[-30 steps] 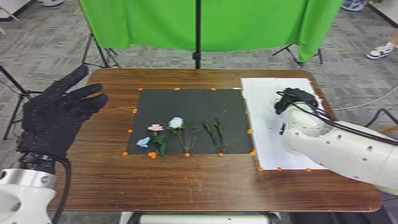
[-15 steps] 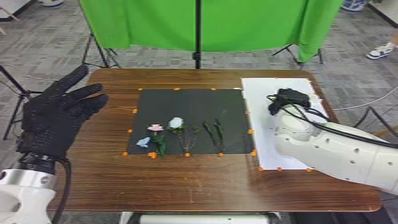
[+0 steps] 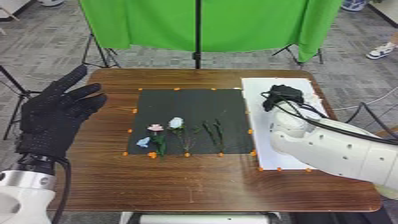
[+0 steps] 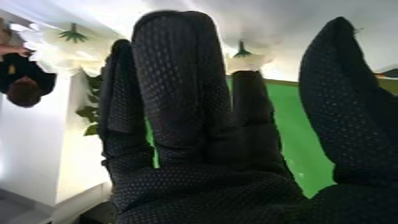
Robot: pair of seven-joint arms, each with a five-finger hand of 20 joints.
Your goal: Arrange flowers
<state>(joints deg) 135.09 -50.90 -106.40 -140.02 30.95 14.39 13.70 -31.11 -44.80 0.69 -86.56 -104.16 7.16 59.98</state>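
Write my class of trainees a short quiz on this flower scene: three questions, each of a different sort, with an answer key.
1. Multiple choice: Which lies nearest the left edge of the dark mat, in the head view? (a) the white bloom (b) the pink bloom (c) the blue bloom
2. True or false: The right robot hand is over the white sheet.
3. Fill the gap: The curtain behind the table is ____.

Key: 1 c; 2 true; 3 green.
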